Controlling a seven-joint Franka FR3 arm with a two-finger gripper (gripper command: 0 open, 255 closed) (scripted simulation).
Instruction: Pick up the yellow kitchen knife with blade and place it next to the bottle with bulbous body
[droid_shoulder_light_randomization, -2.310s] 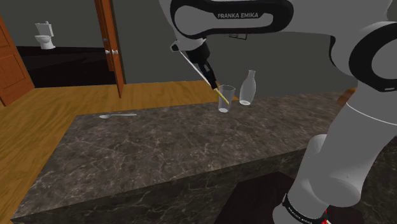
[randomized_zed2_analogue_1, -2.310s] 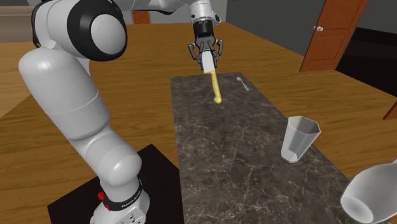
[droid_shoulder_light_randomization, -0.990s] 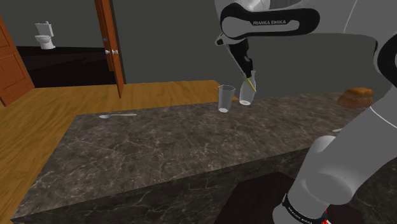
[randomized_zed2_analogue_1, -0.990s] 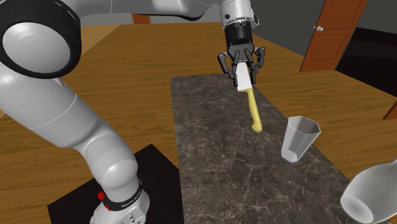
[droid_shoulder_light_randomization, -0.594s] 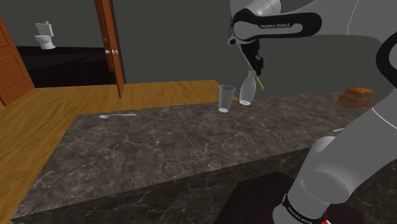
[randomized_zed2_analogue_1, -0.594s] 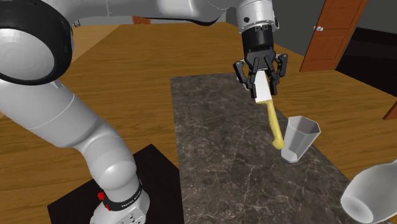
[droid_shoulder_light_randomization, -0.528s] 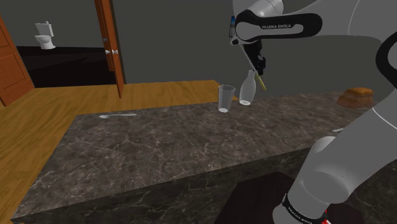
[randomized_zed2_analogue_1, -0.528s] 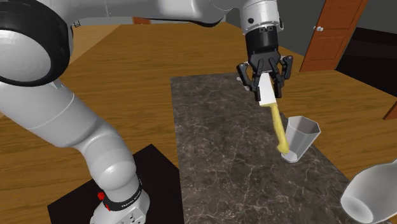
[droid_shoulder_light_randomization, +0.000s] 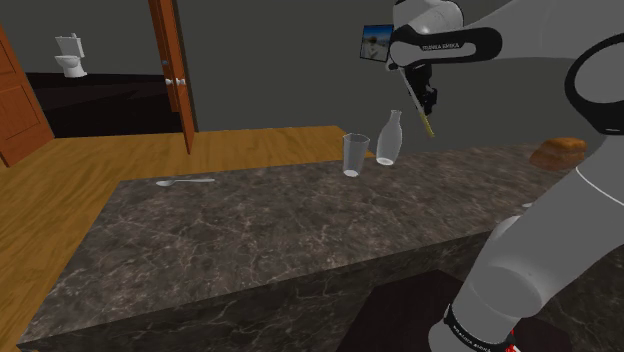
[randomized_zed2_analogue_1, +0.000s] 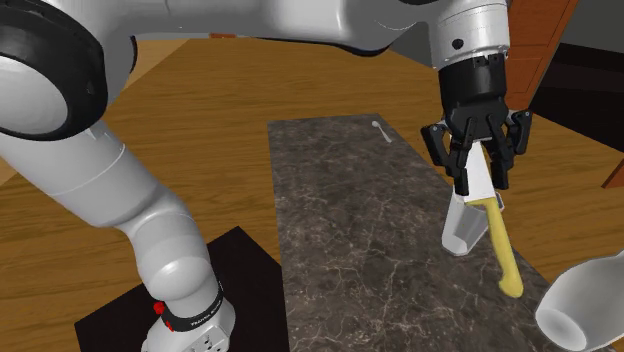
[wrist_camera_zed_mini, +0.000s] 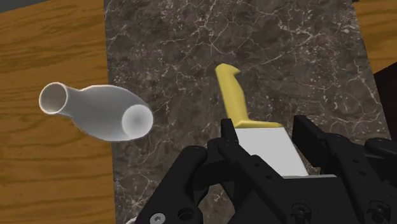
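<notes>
The desk (droid_shoulder_light_randomization: 270, 225) is a long slab of dark, veined stone on a wooden floor (droid_shoulder_light_randomization: 90, 165). In the shoulder view an orange-brown door (droid_shoulder_light_randomization: 172, 70) stands open at eleven o'clock from the desk. Beyond it there is a black area and a white toilet (droid_shoulder_light_randomization: 70, 54). A small picture (droid_shoulder_light_randomization: 375, 43) hangs on the grey wall, and a brown lump (droid_shoulder_light_randomization: 558, 152) shows at three o'clock from the bottle (droid_shoulder_light_randomization: 388, 138). A spoon (droid_shoulder_light_randomization: 186, 182) lies flat near the desk's far edge, at nine o'clock from the glass (droid_shoulder_light_randomization: 354, 155).

The glass is clear and faceted, and it stands upright. The bottle is pale, with a narrow neck over a round body. It stands upright near the glass, at its three o'clock in the shoulder view, and the two do not touch. The wrist view shows the bottle's open mouth. I cannot tell whether either container has anything in it.

My claw (randomized_zed2_analogue_1: 478, 168) is clenched on the white blade of the knife (randomized_zed2_analogue_1: 496, 238). Its yellow handle hangs down at a slight tilt, toward five o'clock in the second exterior view, where it crosses in front of the glass. The knife is in the air above the desk. In the shoulder view it hangs at three o'clock from the bottle's neck, close by but apart from it.
</notes>
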